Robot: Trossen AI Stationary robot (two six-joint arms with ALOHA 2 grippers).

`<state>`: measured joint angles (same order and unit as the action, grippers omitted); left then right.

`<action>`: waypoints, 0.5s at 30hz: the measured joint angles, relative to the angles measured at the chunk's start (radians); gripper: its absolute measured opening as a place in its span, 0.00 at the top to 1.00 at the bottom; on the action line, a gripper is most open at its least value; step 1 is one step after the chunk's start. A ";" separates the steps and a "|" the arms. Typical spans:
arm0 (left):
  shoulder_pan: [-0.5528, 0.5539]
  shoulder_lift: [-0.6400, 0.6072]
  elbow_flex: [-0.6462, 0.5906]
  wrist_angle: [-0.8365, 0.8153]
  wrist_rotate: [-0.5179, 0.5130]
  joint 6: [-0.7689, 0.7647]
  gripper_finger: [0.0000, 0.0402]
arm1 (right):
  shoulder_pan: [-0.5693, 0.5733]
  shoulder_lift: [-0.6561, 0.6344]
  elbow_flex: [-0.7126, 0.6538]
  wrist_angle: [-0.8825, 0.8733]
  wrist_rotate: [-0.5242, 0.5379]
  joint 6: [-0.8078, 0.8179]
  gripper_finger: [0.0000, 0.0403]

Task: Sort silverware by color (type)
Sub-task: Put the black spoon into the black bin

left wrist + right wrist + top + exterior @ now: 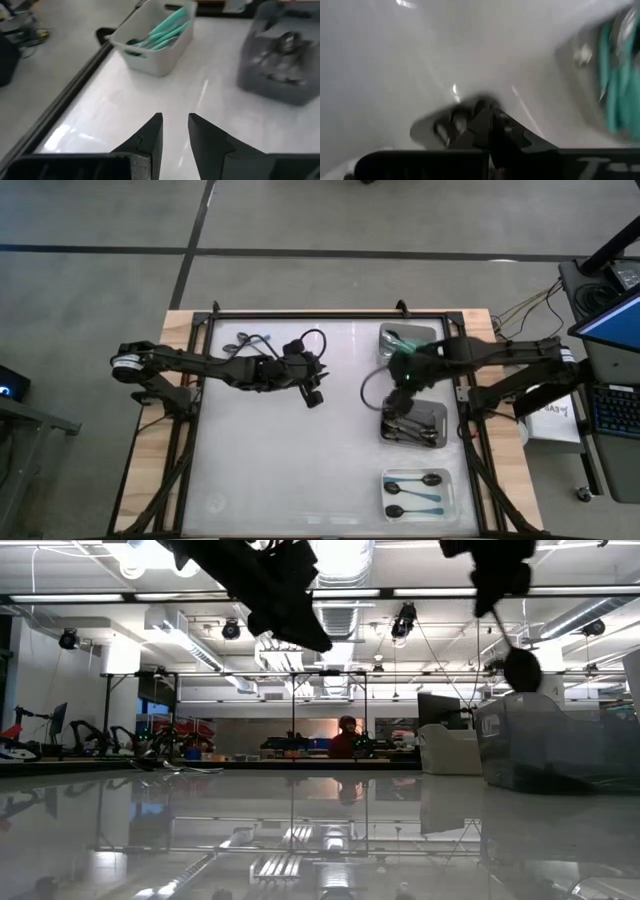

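My right gripper (399,378) hovers between the far grey tray (428,332) of teal-handled spoons and the dark grey tray (437,412) of metal spoons, shut on one spoon (521,668) with a shiny bowl (445,129). My left gripper (314,397) hangs open and empty above mid-table; its fingers (150,135) point toward a white tray (170,57) holding teal-handled spoons (162,31). That white tray (452,480) near the right front corner holds three black-bowled, teal-handled spoons (413,480). A few spoons (250,340) lie on the table at far left. My right gripper holds the spoon pinched between its two shut fingers (506,131), by the handle (497,618) above the bowl. It comes from above. The spoon hangs below the fingers with its bowl lowest, lifted clear of table and trays. The fingers hide the handle's colour.
The white tabletop (270,470) is framed by a black rail (300,315). The three trays line its right side. A monitor and keyboard (610,405) sit beyond the right edge. In the low view a person (347,738) stands far back in the room.
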<state>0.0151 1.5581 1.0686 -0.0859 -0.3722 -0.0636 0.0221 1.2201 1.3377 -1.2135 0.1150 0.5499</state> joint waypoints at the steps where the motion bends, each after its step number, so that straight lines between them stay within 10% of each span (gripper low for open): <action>1: 0.000 0.000 0.000 -0.009 -0.015 0.000 0.81 | 0.016 0.000 -0.016 -0.013 -0.009 0.034 0.98; 15: 0.006 -0.004 0.000 -0.259 -0.168 -0.002 0.81 | 0.111 0.001 -0.351 -0.018 -0.183 0.270 0.98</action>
<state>0.0216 1.5543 1.0687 -0.3445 -0.5406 -0.0655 0.1333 1.2209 0.9866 -1.2315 -0.0678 0.8196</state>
